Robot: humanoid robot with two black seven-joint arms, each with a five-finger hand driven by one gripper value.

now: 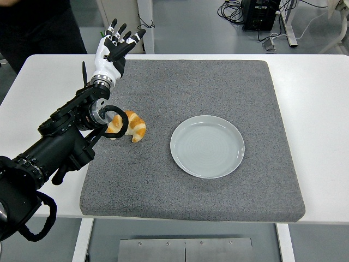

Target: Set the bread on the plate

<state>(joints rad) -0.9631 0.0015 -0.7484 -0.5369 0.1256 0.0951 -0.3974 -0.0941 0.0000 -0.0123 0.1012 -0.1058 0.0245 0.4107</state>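
Raised above the far left corner of the grey mat (218,185), the left hand (113,50) has its fingers stretched out and loosely spread, pointing up and away from the robot, and it grips nothing. Its white back faces the camera, and the dark fingers (132,39) carry pale bands at the joints. Behind it the black left arm (57,144) comes in from the table's left edge and rises across the mat's left side to the wrist.

Just under the forearm lies the bread (129,126), a golden croissant-shaped piece, on the mat near its left edge and about halfway between the mat's near and far edges. The forearm and a loop of black cable cover the bread's left end, so whether the arm touches it is hard to say from this angle; the hand itself is well apart from it, further toward the far edge.

A pale round plate (207,146) sits on the mat slightly right of its middle, well apart from the bread, with nothing on it. Grey mat covers most of the white table (319,103), whose bare surface shows along the left, right and far edges.
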